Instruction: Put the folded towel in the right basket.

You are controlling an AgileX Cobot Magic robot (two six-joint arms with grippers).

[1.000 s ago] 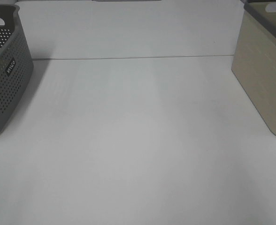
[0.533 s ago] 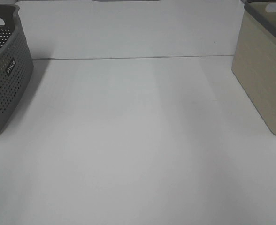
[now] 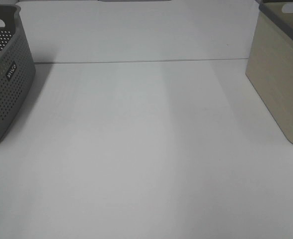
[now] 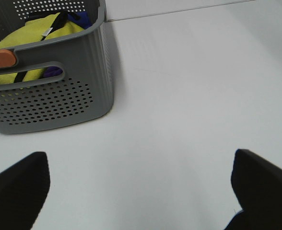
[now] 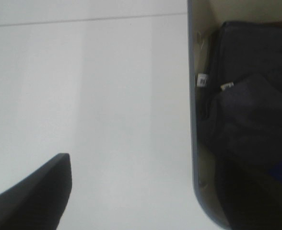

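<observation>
**Dark towel lies in the beige basket at the right**

In the right wrist view a dark navy folded towel lies inside the right basket, bunched in soft folds with small white tags near the basket wall. Its long axis cannot be told from the crumpled heap. The basket is smooth, beige, with rounded corners and a grey rim; in the high view it stands at the right edge.

At the left edge of the high view stands a grey plastic basket, its walls perforated with small round holes. The left wrist view shows it holding yellow cloth.

The table is matte white.

The left gripper has its jaws spread wide apart over the table. The right gripper shows a dark finger; its jaws are open.
</observation>
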